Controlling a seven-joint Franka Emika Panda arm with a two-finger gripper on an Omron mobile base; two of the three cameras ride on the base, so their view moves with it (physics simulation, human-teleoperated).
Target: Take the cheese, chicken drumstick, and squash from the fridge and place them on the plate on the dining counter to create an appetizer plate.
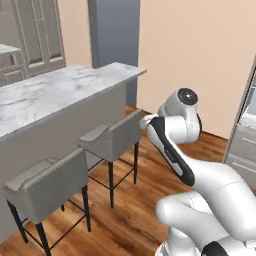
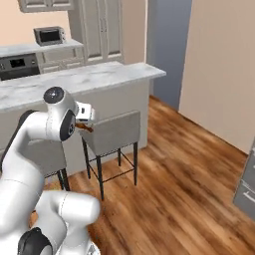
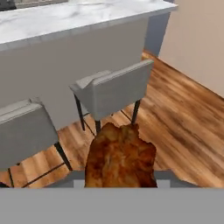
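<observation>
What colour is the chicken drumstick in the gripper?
Mottled golden to dark brown; the chicken drumstick shows best in the hand view.

A glossy white robot arm (image 1: 210,200) built of rounded, bulbous segments, its shells smooth and without visible cables or screws. A round dark cap with a small pale centre (image 1: 187,95) marks one joint, matched by the same disc on the opposite side (image 2: 54,94). A long black band (image 1: 170,150) runs along one link, edged in white. Dark joint collars (image 2: 32,244) separate the lower segments. A small white wrist block (image 2: 84,112) ends the arm.
</observation>
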